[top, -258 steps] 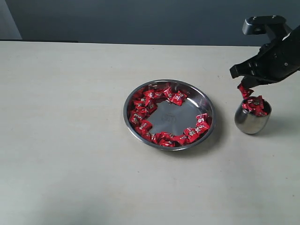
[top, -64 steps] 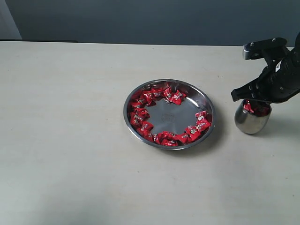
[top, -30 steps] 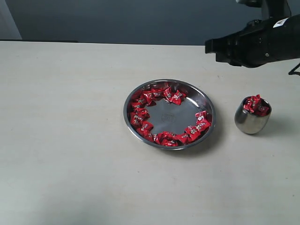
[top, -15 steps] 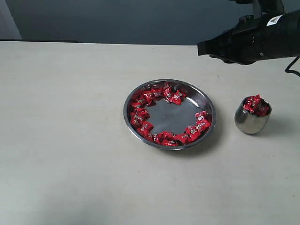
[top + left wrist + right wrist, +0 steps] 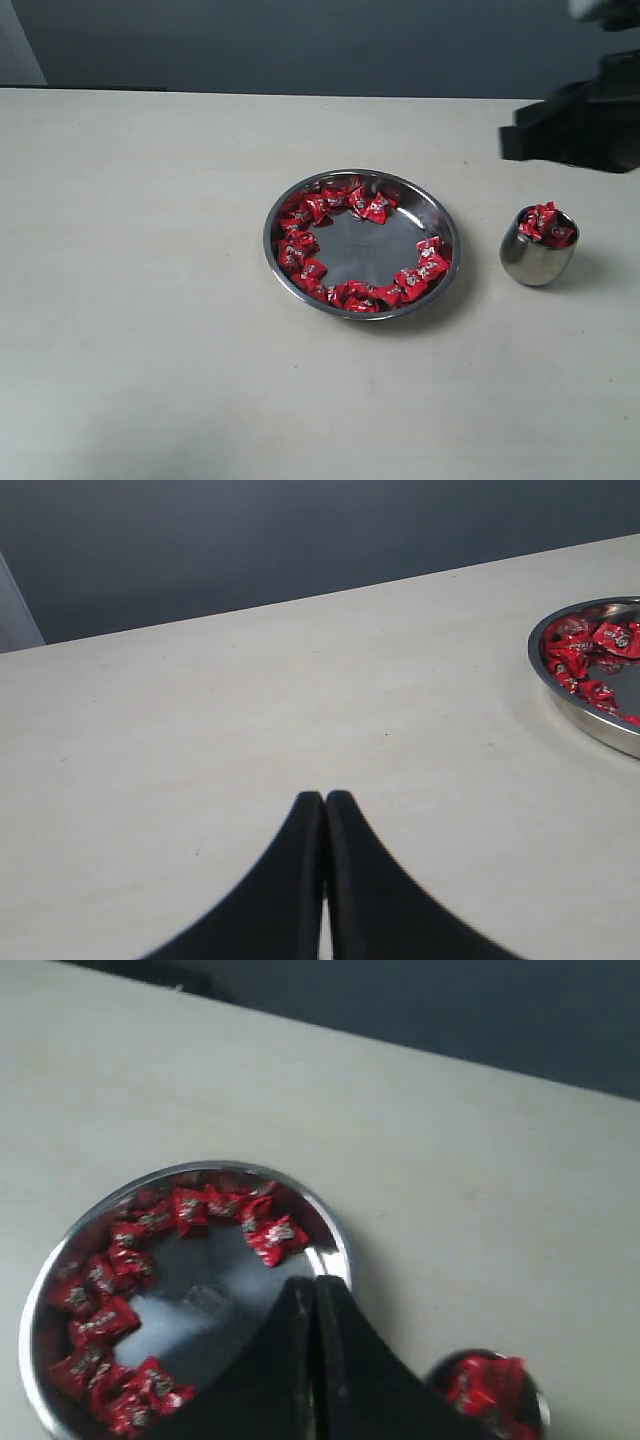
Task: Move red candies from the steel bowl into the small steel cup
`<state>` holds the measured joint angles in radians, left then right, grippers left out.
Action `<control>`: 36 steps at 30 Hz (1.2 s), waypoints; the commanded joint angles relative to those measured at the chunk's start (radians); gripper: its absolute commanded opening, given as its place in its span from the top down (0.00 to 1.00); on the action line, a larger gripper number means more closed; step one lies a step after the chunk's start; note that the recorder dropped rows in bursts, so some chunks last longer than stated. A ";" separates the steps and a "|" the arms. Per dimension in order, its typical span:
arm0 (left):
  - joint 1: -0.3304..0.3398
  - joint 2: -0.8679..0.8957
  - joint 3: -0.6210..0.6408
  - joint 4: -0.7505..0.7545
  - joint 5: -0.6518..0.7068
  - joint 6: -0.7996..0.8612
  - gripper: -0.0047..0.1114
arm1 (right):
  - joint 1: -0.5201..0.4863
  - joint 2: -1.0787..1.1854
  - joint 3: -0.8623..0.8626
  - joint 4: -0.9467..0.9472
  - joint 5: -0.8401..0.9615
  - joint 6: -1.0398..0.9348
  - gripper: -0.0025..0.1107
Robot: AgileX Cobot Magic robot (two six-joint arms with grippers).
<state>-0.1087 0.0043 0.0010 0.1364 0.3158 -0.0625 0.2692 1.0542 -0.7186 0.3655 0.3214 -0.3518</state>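
Observation:
The steel bowl [image 5: 452, 232] sits mid-table with red candies [image 5: 302, 244] ringed along its inner wall, its flat middle bare. The small steel cup [image 5: 536, 262] stands to its right, heaped with red candies [image 5: 545, 223]. My right gripper [image 5: 315, 1282] is shut and empty, held high over the table beyond the cup [image 5: 437, 1373]; its dark arm [image 5: 580, 125] blurs at the upper right. My left gripper [image 5: 325, 796] is shut, empty, over bare table well left of the bowl [image 5: 570, 695].
The pale table [image 5: 150, 300] runs wide to the left and front of the bowl. A dark wall [image 5: 300, 40] lies behind its far edge.
The right arm rose from the cup after leaving candies there, swung left over the table, and now has drawn back to the right. The bowl holds fewer candies than at first.

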 commanded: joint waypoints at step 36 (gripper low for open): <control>-0.003 -0.004 -0.001 -0.001 -0.006 -0.006 0.96 | -0.400 -1.054 0.719 -0.248 -0.016 0.312 0.97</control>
<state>-0.1087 0.0043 0.0010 0.1364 0.3158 -0.0625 -0.1247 0.0063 -0.0049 0.1502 0.3057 -0.0514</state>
